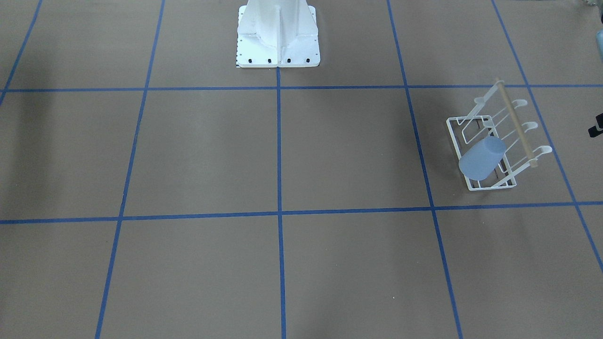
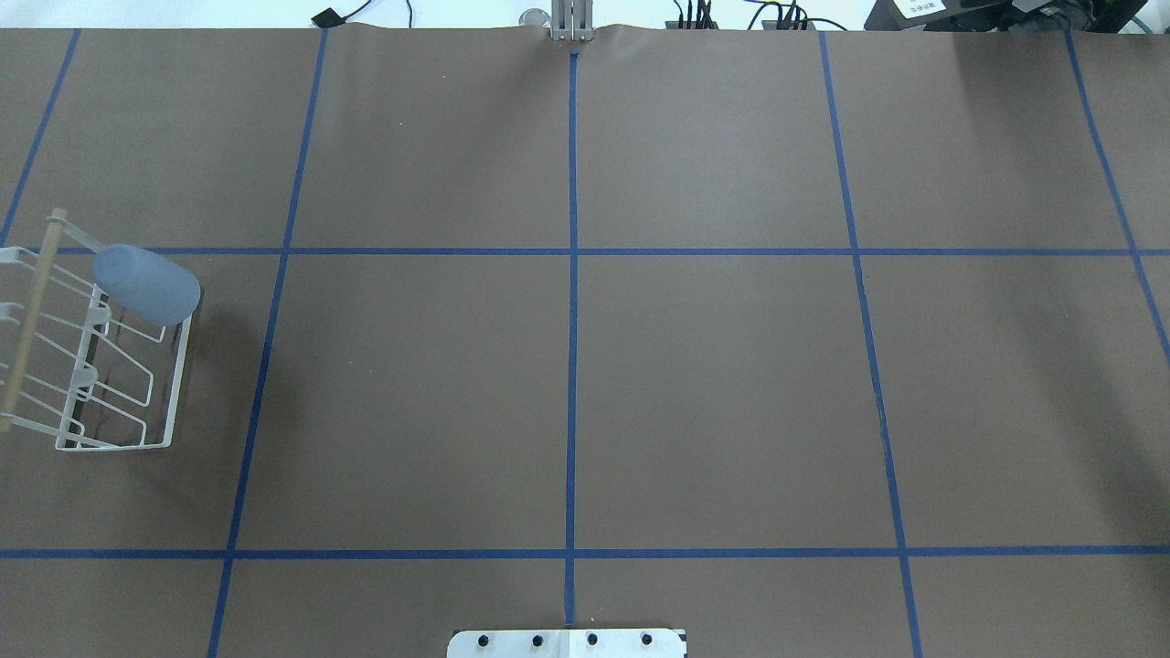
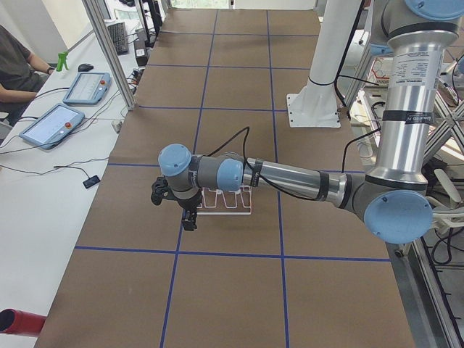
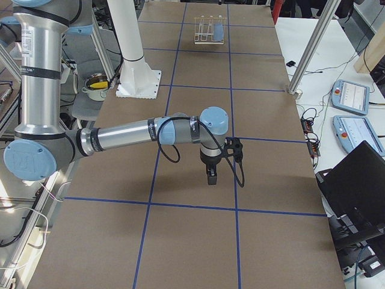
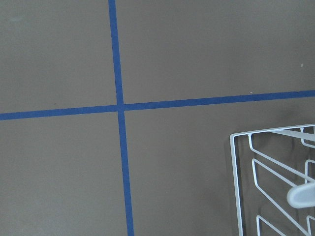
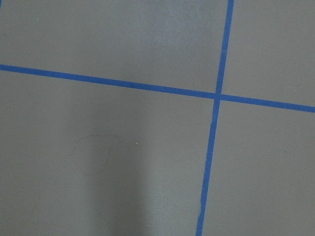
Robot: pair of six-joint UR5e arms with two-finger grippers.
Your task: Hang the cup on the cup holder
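Left arm fills the near ground of the left side view, reaching out low over the brown counter (image 1: 207, 150). Left tool (image 3: 190, 221) points straight down, clear of the surface, just beside the cup holder (image 3: 226, 210) and over a line of blue tape (image 5: 118, 147). This view is too small to show the jaws, so I cannot tell whether they are released or clenched. Nothing visible hangs from it. Its wrist camera catches one corner of the holder's white wire base and a rounded prong tip at lower right. Cup (image 1: 481, 159) sits on the cup holder, tilted, at the rack's end farthest from the robot. Its closed base lies up toward the wooden bar (image 1: 517, 126) and its wider rim lies lower, toward the outer base frame. The prong beneath it is hidden. Right tool (image 4: 211, 176) also points down above the counter near a tape crossing, well apart from the rack; jaw state cannot be told. White pedestal (image 1: 278, 37) stands at the counter's robot side.
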